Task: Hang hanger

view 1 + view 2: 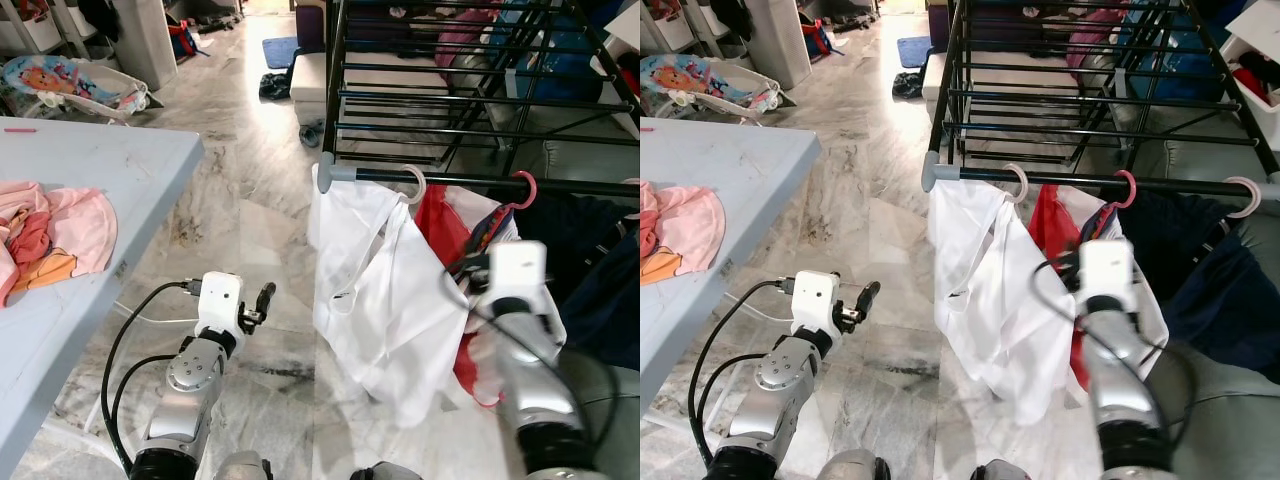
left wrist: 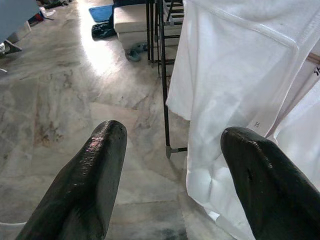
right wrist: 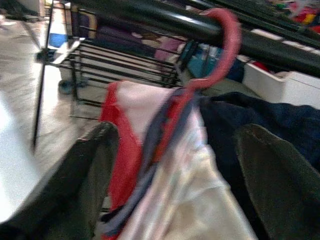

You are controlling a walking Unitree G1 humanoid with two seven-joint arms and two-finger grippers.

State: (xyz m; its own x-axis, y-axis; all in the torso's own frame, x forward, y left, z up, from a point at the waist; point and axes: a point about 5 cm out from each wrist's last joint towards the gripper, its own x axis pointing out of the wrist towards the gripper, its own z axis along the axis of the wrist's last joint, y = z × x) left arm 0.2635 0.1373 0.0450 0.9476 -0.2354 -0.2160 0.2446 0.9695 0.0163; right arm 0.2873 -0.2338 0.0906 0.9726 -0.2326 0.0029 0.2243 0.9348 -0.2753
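Observation:
A red hanger (image 3: pixel 220 55) hooks over the black front rail (image 1: pixel 480 180) of the drying rack and carries a red and white garment (image 1: pixel 445 225). My right gripper (image 3: pixel 177 135) is open just below the rail; the hanger's neck and the garment lie beyond the gap between its fingers, untouched. A white garment (image 1: pixel 375 290) hangs on a white hanger (image 1: pixel 415 182) to its left, and a dark navy garment (image 1: pixel 1210 270) to its right. My left gripper (image 2: pixel 172 135) is open and holds nothing, at about table-top height beside the white garment.
A grey-blue table (image 1: pixel 110 170) with pink clothes (image 1: pixel 50 235) stands at the left. Marble floor (image 1: pixel 250 200) lies between the table and the rack. Shoes (image 1: pixel 310 133) and a blue mat (image 1: pixel 280 50) lie farther back. A grey cushion (image 1: pixel 1230 410) sits low on the right.

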